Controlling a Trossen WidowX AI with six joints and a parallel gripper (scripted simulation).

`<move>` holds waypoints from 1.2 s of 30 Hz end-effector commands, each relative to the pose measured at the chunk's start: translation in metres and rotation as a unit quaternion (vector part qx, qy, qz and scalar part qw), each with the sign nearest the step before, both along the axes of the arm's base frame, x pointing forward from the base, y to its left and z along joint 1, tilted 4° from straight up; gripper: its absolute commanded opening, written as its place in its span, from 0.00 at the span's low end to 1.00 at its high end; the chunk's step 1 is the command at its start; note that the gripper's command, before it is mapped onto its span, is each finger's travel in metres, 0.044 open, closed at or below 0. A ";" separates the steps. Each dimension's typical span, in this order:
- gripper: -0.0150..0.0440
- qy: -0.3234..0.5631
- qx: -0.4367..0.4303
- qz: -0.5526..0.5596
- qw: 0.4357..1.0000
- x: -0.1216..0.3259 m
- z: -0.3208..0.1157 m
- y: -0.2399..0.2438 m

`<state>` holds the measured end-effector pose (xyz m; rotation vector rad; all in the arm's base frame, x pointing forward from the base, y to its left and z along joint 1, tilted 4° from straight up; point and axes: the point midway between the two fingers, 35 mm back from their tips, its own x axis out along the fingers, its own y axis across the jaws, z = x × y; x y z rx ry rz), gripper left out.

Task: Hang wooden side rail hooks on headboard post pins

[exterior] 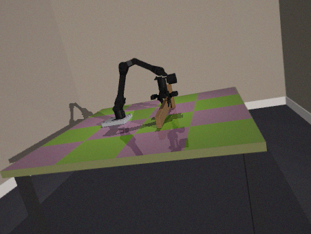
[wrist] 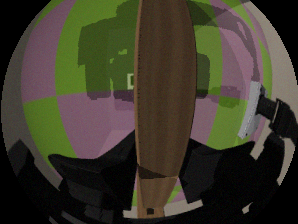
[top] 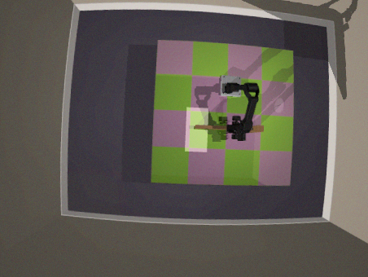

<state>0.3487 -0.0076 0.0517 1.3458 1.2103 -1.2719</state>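
Note:
The wooden rail [top: 201,127] [exterior: 162,118] [wrist: 166,85] stands on edge, long and narrow. Its far end looks low, at or very near the table top in the exterior view. My gripper [top: 237,129] [exterior: 166,100] [wrist: 152,131] is shut on the rail, with one finger on each side. The upright wooden post [top: 258,129] [exterior: 170,89] stands just beyond the gripper, in line with the rail. The hooks, pins and slot cannot be made out, and the arm hides where rail and post meet. I cannot tell whether they touch.
The arm's pale base plate [top: 224,93] [exterior: 109,123] [wrist: 250,111] stands on the checkered table [top: 173,164] [exterior: 220,132] to one side of the rail. A pale bright patch [top: 197,142] surrounds the rail's far end in the top view. Arm shadows cross the table.

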 end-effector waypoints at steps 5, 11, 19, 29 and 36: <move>0.25 -0.005 -0.002 0.002 1.000 0.004 0.001 0.000; 0.25 -0.005 -0.002 0.002 1.000 0.004 0.001 0.001; 0.25 -0.005 -0.002 0.002 1.000 0.005 0.002 0.001; 0.25 -0.005 -0.002 0.002 1.000 0.006 0.002 0.002; 0.25 -0.005 -0.002 0.002 1.000 0.007 0.002 0.003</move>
